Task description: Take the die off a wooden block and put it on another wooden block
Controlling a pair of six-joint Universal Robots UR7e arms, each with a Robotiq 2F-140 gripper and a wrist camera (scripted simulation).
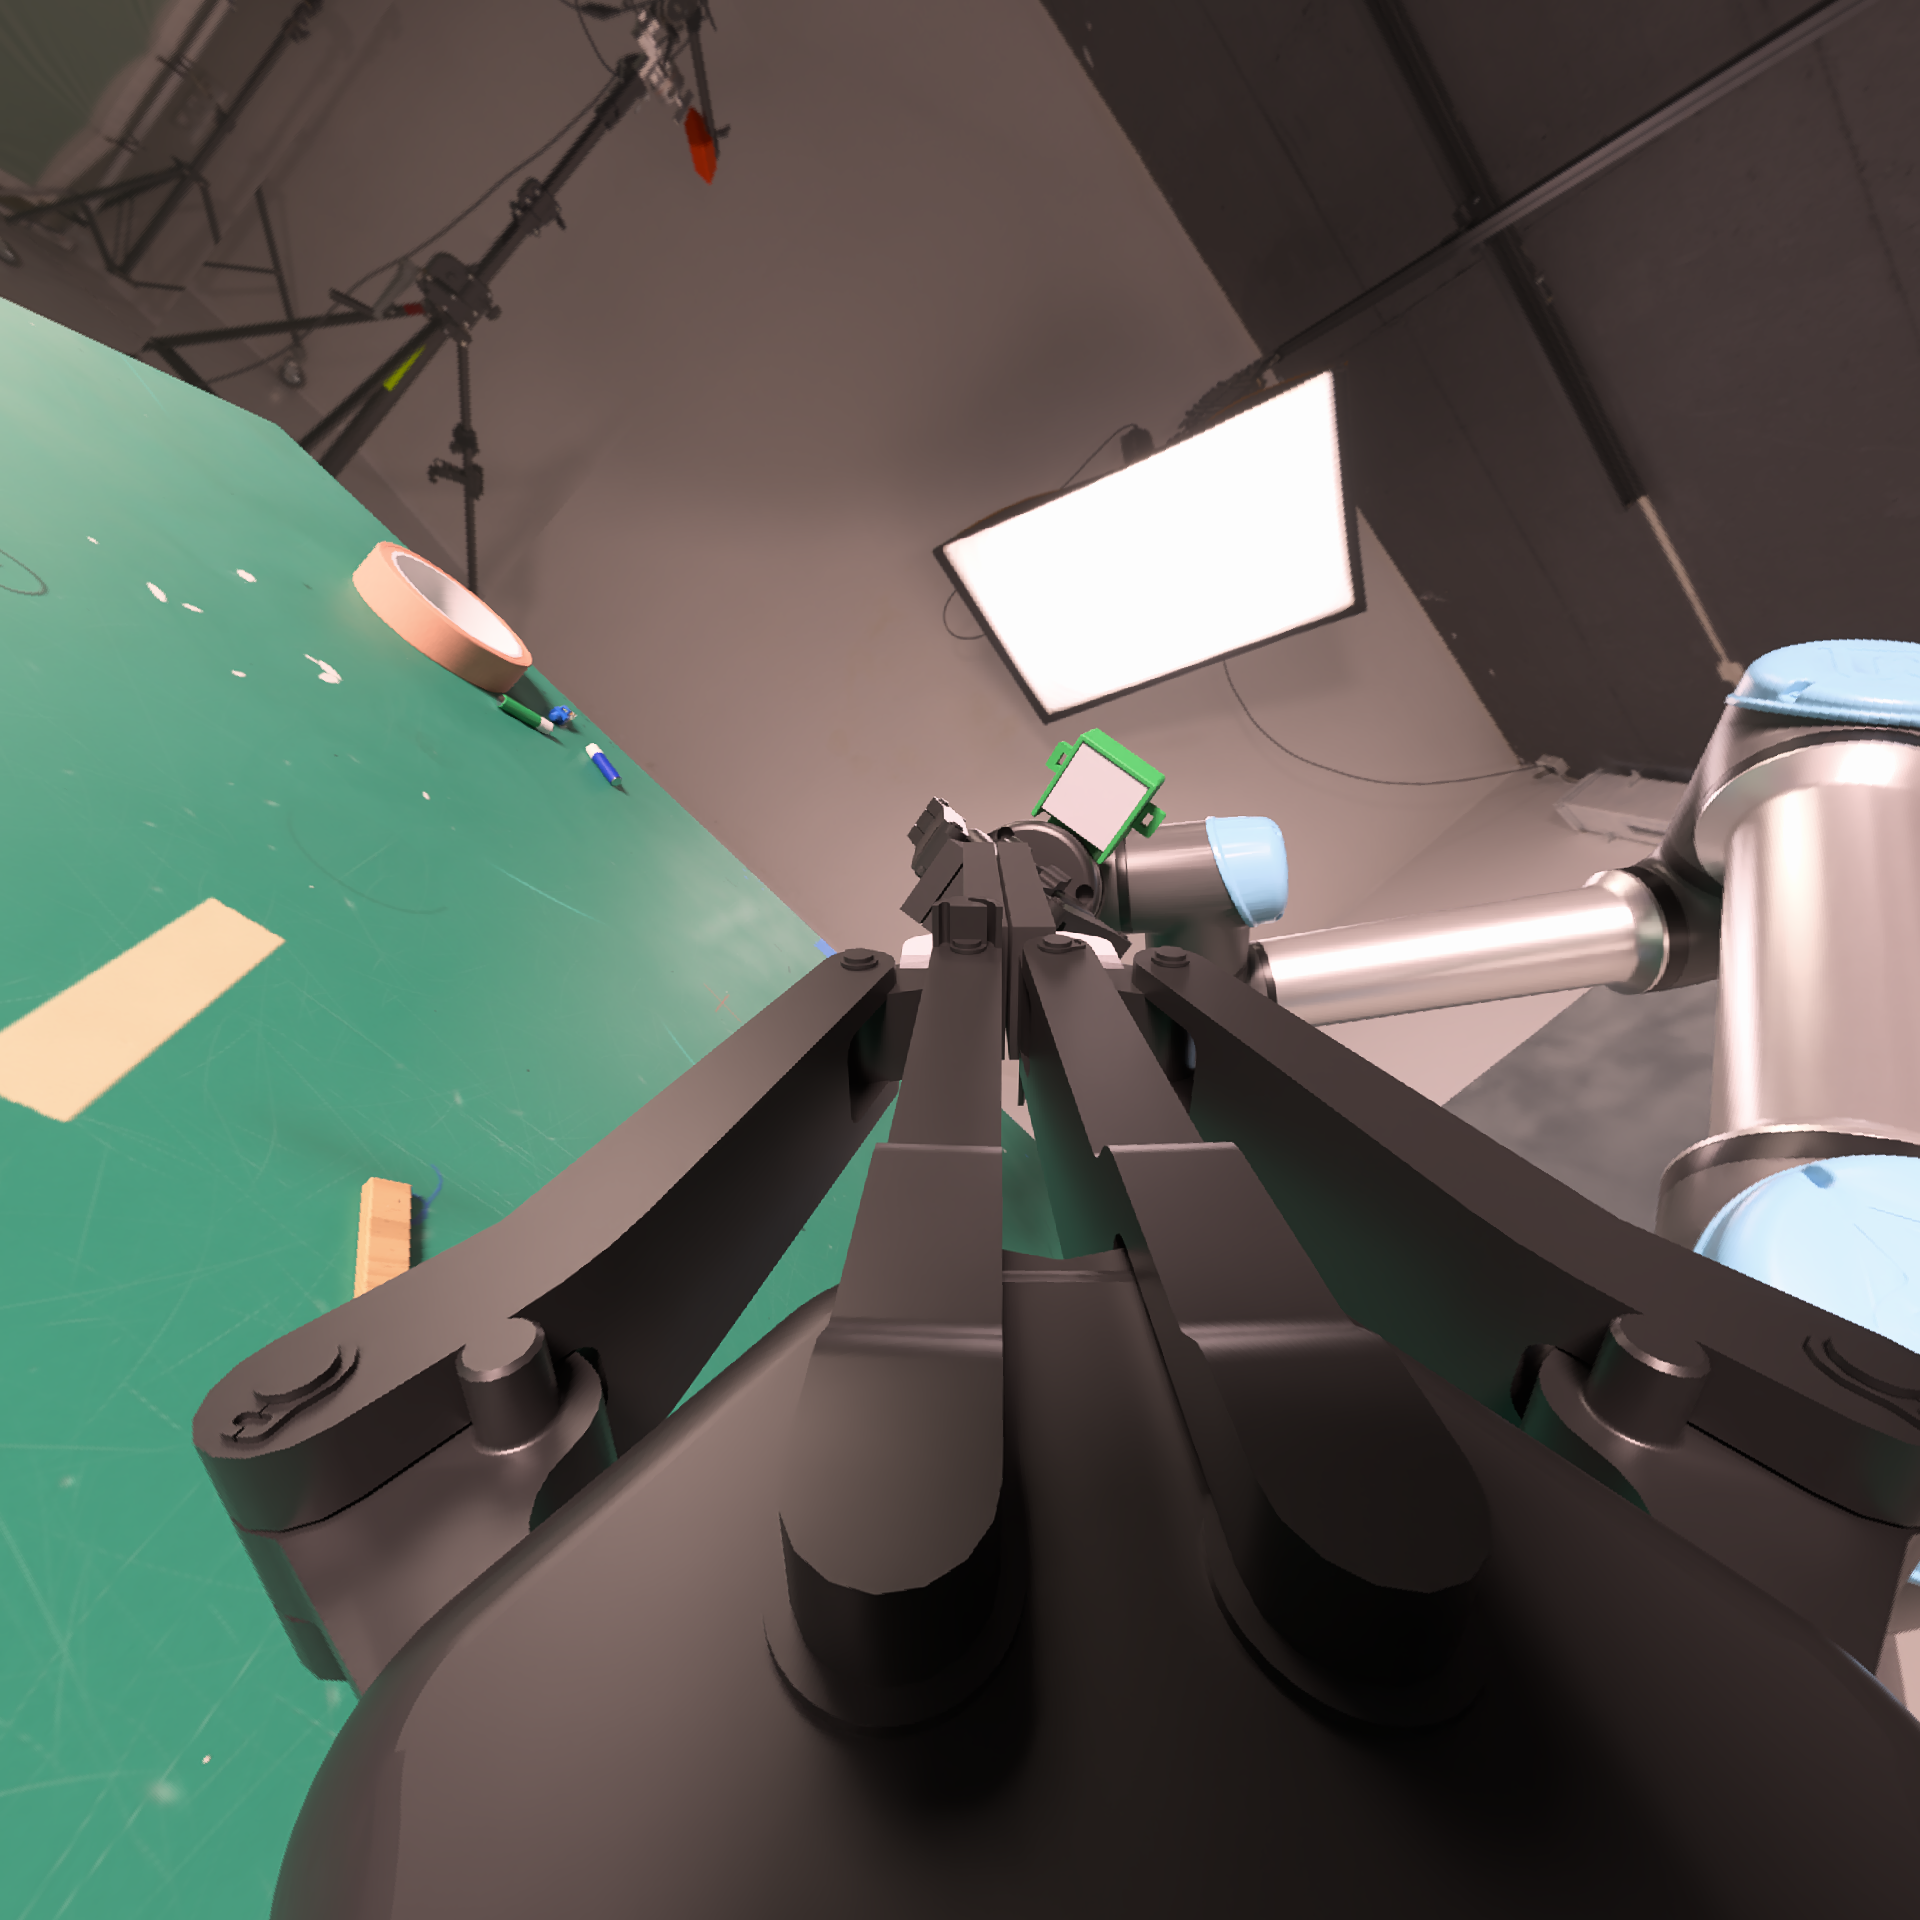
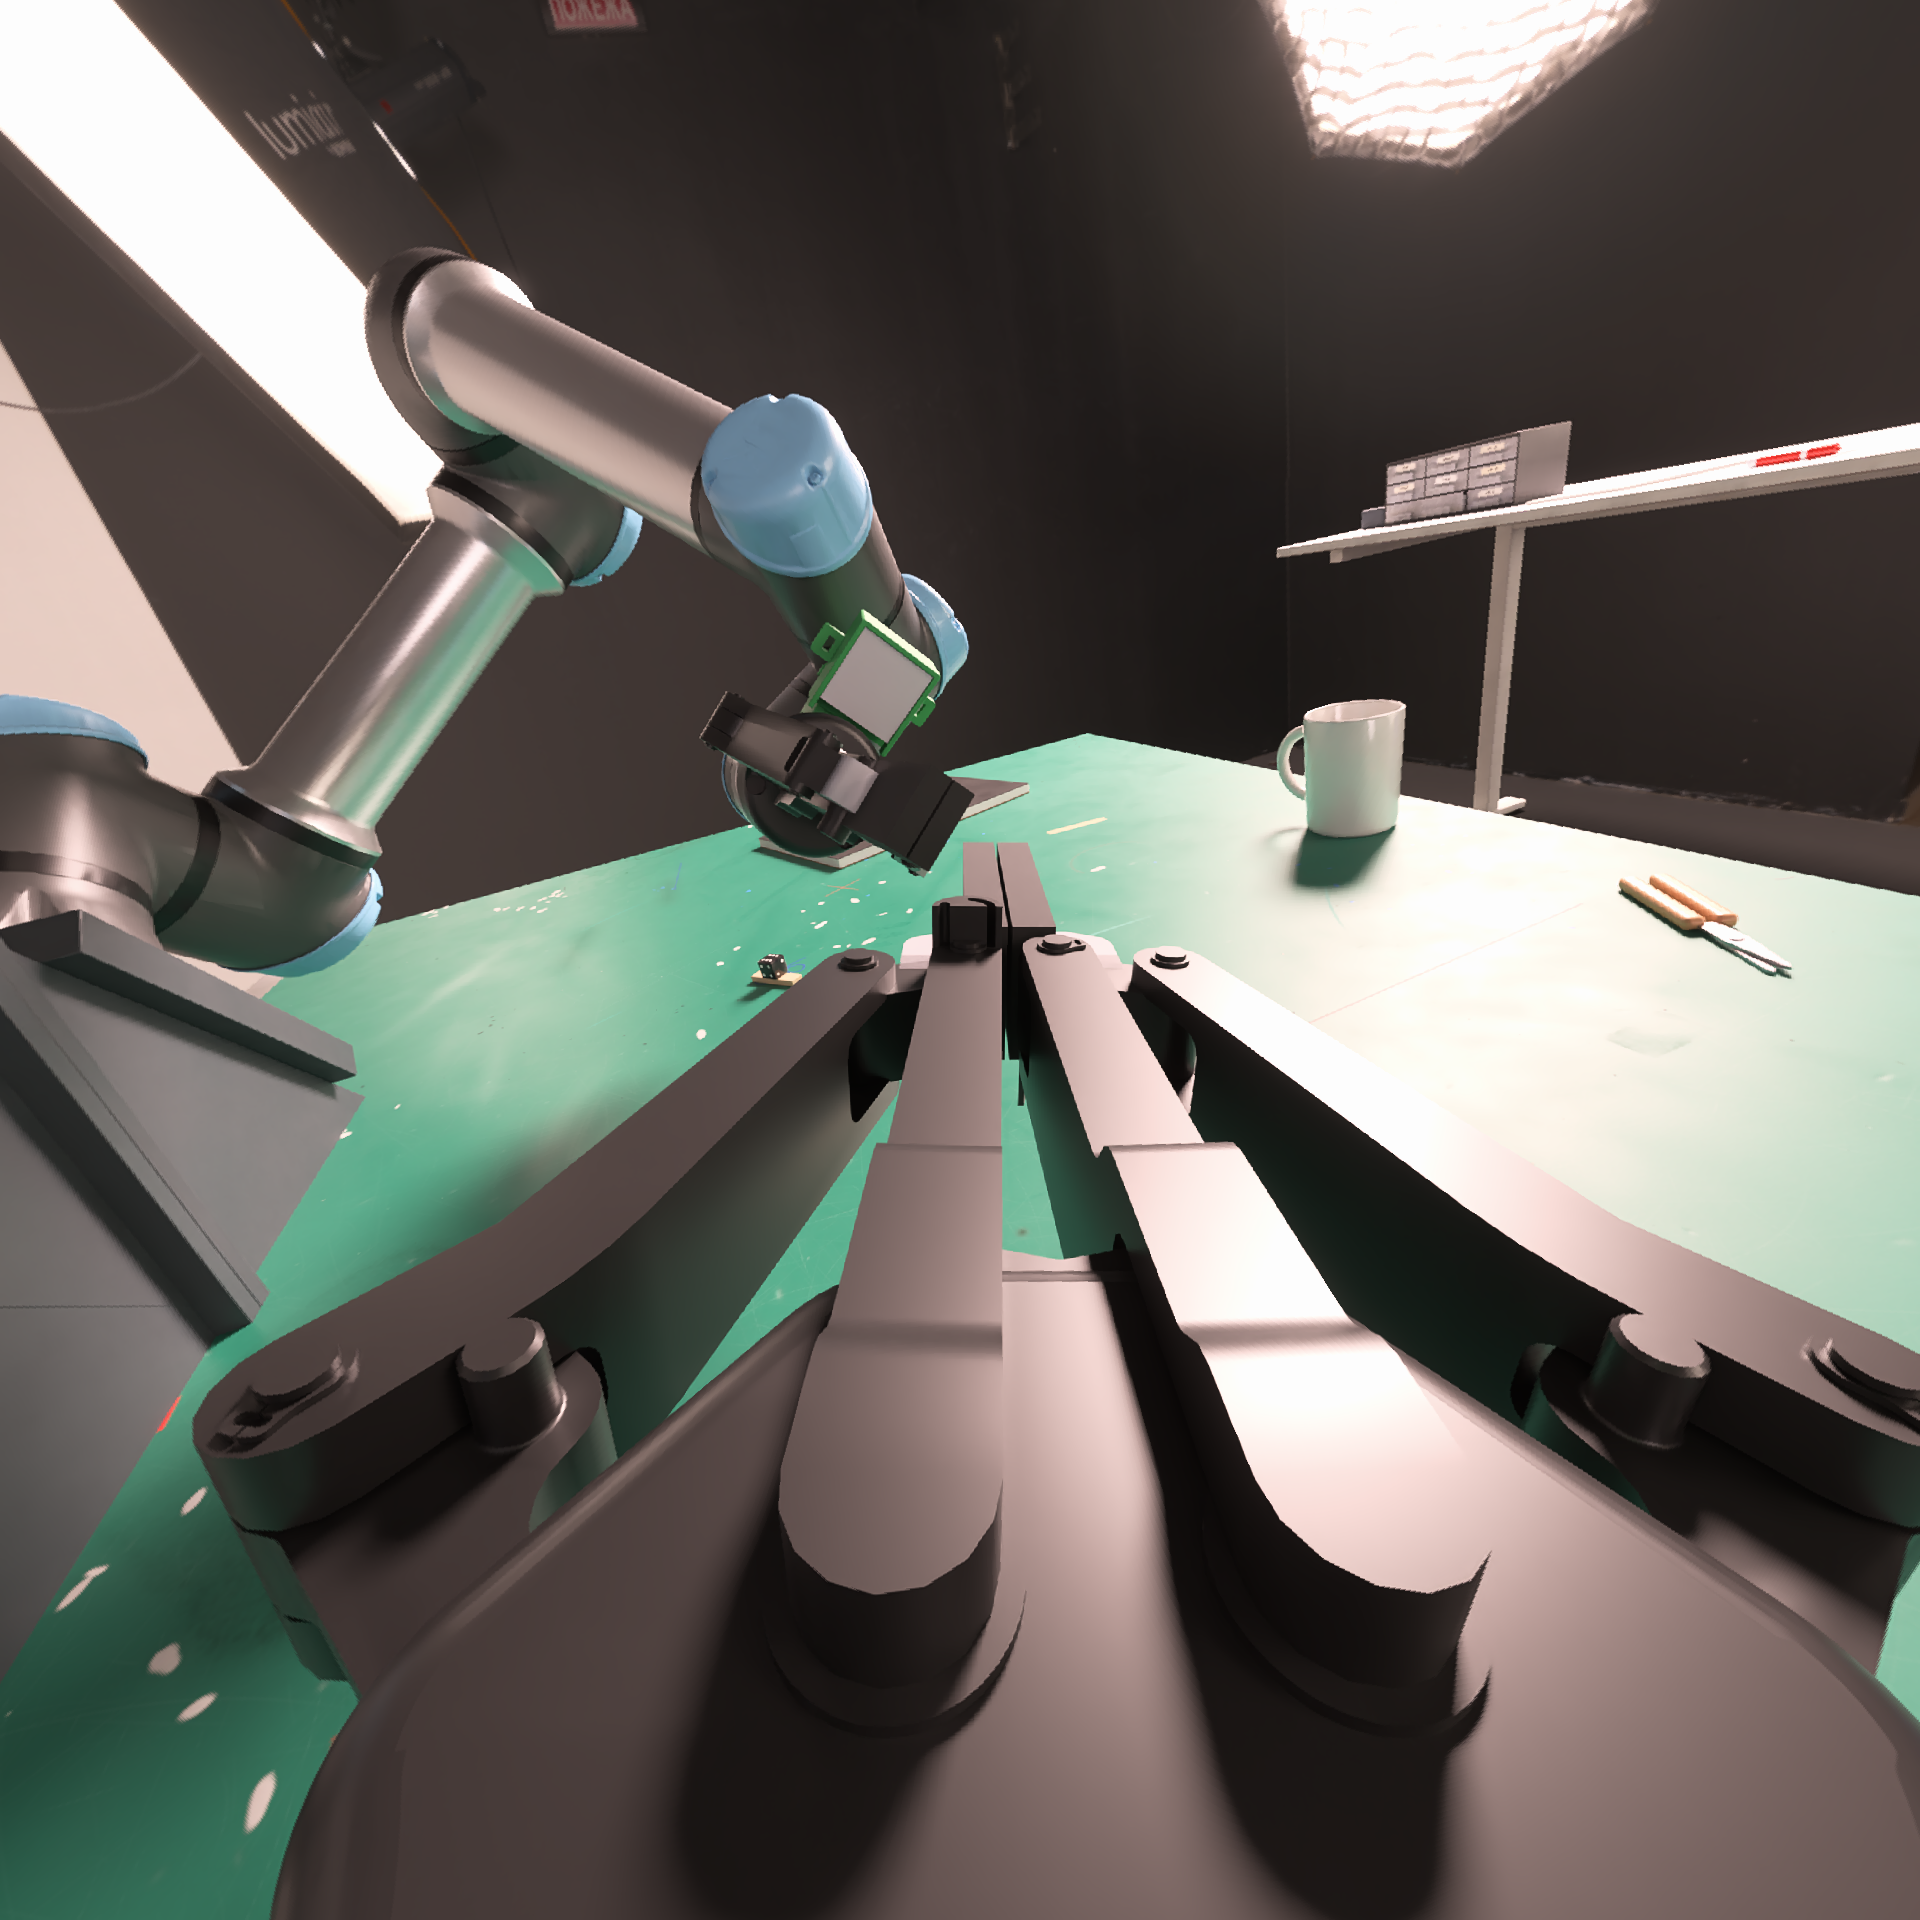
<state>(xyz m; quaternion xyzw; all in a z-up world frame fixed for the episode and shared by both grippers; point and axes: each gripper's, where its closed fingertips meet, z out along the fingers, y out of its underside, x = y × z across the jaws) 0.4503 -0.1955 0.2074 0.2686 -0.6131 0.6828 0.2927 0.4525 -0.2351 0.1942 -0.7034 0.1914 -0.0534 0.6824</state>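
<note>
In the right wrist view a small dark die [image 2: 770, 964] sits on a small wooden block [image 2: 781, 979] on the green table [image 2: 1455, 1039], left of my right gripper [image 2: 1000, 873]. That gripper is shut and empty, held above the table. My left gripper [image 1: 1000, 894] is shut and empty too, and it hangs over the table's far side in the right wrist view [image 2: 914, 821]. The left wrist view shows a flat strip of pale tape and a narrower wooden block [image 1: 382, 1236] on the green table [image 1: 312, 1455]. The die does not show there.
A white mug [image 2: 1351, 769] and orange-handled scissors [image 2: 1704, 920] lie to the right. A grey slab [image 2: 992, 795] lies under the left gripper. A tape roll [image 1: 442, 613] and markers [image 1: 603, 764] sit near the table edge. The right arm [image 1: 1455, 956] reaches in from the right.
</note>
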